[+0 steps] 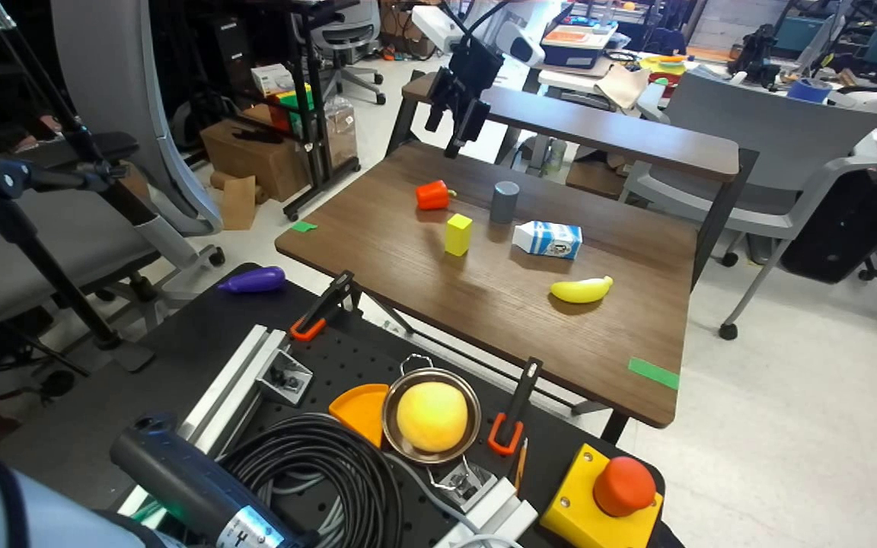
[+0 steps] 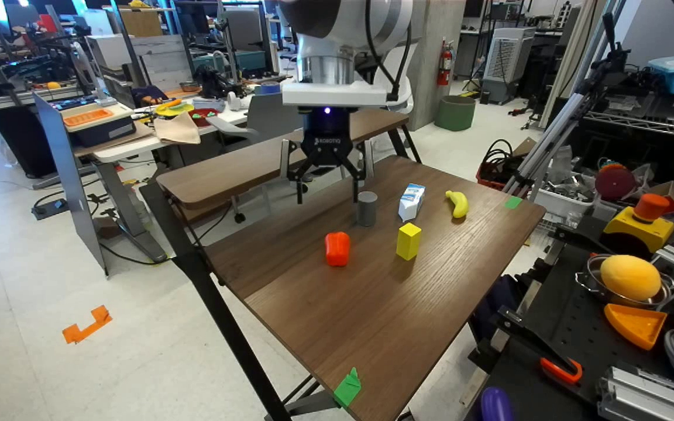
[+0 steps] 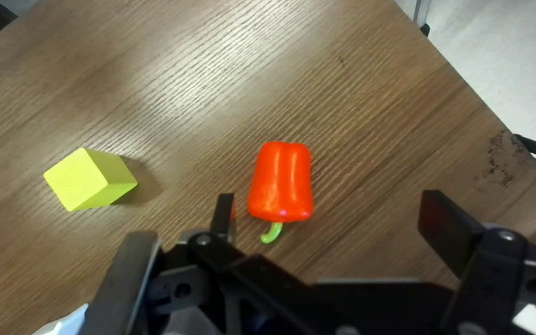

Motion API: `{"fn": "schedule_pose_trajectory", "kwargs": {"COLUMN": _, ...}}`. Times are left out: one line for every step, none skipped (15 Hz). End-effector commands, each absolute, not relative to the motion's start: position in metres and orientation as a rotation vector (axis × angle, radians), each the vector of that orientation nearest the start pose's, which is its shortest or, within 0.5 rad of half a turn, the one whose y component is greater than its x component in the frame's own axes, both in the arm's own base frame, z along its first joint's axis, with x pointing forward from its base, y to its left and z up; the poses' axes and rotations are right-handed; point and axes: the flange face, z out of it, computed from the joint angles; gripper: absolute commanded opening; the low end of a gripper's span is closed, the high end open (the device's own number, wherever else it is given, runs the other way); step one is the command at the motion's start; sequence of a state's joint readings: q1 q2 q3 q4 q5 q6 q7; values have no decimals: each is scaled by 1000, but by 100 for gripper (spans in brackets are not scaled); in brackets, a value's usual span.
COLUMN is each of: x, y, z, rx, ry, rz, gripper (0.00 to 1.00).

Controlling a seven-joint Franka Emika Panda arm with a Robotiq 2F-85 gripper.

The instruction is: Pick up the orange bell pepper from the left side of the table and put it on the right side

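Observation:
The orange bell pepper is glossy orange-red with a green stem and lies on its side on the brown table [image 1: 377, 228]. It shows in both exterior views, as the pepper [image 1: 432, 195] and the pepper [image 2: 337, 249]. In the wrist view the pepper [image 3: 281, 184] appears just beyond the fingertips, nearer the left finger, its stem toward the gripper. My gripper [image 2: 327, 200] is open and empty, held in the air above the table and apart from the pepper. It also shows in the other places, as the gripper [image 1: 442, 141] and the wide-apart fingers [image 3: 327, 204].
A yellow block [image 1: 457, 234] and a grey cylinder [image 1: 505, 202] stand upright near the pepper. A blue-white carton [image 1: 549, 239] and a yellow banana [image 1: 581, 290] lie farther along the table. A raised wooden shelf [image 1: 598, 125] runs along one long edge.

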State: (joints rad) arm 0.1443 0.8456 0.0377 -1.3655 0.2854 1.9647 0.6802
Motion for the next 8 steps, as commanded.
{"fn": "schedule_pose_trajectory", "kwargs": {"x": 710, "y": 159, "z": 175, "rx": -2800, "ry": 1068, "rz": 477, "gripper": 100}}
{"fn": "schedule_pose_trajectory", "kwargs": {"x": 711, "y": 161, "z": 169, "rx": -2797, "ry": 1103, "rz": 480, "gripper": 100}}
{"fn": "schedule_pose_trajectory", "kwargs": {"x": 713, "y": 161, "z": 163, "rx": -2795, "ry": 1148, "rz": 474, "gripper": 100}}
{"fn": "schedule_pose_trajectory", "kwargs": {"x": 714, "y": 162, "z": 158, "rx": -2789, "ry": 1187, "rz": 484, "gripper": 100}}
{"fn": "schedule_pose_trajectory", "kwargs": {"x": 715, "y": 161, "z": 154, "rx": -2779, "ry": 1232, "rz": 491, "gripper": 100}}
{"fn": "schedule_pose_trajectory", "kwargs": {"x": 716, "y": 160, "z": 150, "rx": -2774, "ry": 1275, "rz": 494, "gripper": 100}}
{"fn": "schedule_pose_trajectory", "kwargs": {"x": 717, "y": 158, "z": 146, "rx": -2772, "ry": 1316, "rz": 493, "gripper": 100}}
{"fn": "schedule_pose_trajectory", "kwargs": {"x": 717, "y": 156, "z": 142, "rx": -2768, "ry": 1361, "rz": 493, "gripper": 100}}
